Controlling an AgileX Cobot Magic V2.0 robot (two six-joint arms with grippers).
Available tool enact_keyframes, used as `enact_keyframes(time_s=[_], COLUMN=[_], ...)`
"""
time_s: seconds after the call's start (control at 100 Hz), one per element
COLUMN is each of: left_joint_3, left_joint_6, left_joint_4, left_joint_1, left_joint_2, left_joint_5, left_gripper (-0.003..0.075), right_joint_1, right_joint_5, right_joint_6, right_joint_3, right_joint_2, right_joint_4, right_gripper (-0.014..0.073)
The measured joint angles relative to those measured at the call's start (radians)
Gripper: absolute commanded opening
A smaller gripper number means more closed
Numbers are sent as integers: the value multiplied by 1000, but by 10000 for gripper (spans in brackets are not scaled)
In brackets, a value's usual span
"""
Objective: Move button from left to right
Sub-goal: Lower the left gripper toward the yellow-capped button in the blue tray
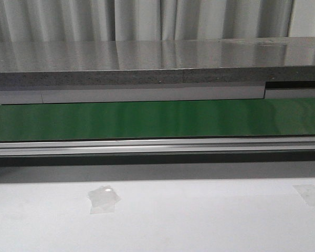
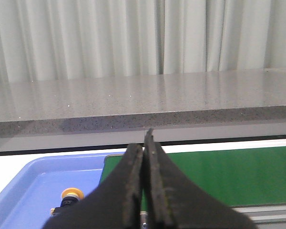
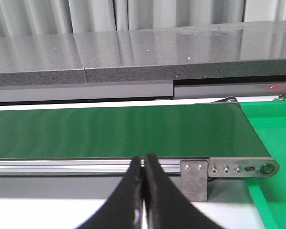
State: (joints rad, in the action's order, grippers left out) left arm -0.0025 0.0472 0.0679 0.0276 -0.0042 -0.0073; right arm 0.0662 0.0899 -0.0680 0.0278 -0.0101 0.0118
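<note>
**Button half hidden in tray, both grippers closed and empty**

The small push-button with a yellow-orange round head and black body (image 2: 71,198) lies in the shallow blue plastic tray (image 2: 24,183), its lower part cut off behind the left gripper (image 2: 147,143). That gripper's black fingers are pressed together, holding nothing. The right gripper (image 3: 143,160) is likewise closed and empty, above the long green conveyor belt (image 3: 114,131). The front view shows neither arm nor tray.
</note>
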Motion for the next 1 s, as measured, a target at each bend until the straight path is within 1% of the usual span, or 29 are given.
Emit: enact_keyframes(time_s=[0.54,0.66,0.83,1.0], left_joint_3=[0,-16,-150,-330], left_joint_6=[0,0,0,0], left_joint_4=[-11,-35,-40,-43], left_joint_1=[0,0,0,-2], left_joint_2=[0,0,80,253], left_joint_5=[-2,62,178,286], left_gripper=[-20,-20,-20,-20], right_joint_1=[0,0,0,0], right_joint_5=[0,0,0,0], right_joint_6=[0,0,0,0], right_joint_3=[0,0,0,0], right_joint_2=[0,0,0,0], right_joint_4=[0,0,0,0], right_gripper=[-68,-68,-68,-68])
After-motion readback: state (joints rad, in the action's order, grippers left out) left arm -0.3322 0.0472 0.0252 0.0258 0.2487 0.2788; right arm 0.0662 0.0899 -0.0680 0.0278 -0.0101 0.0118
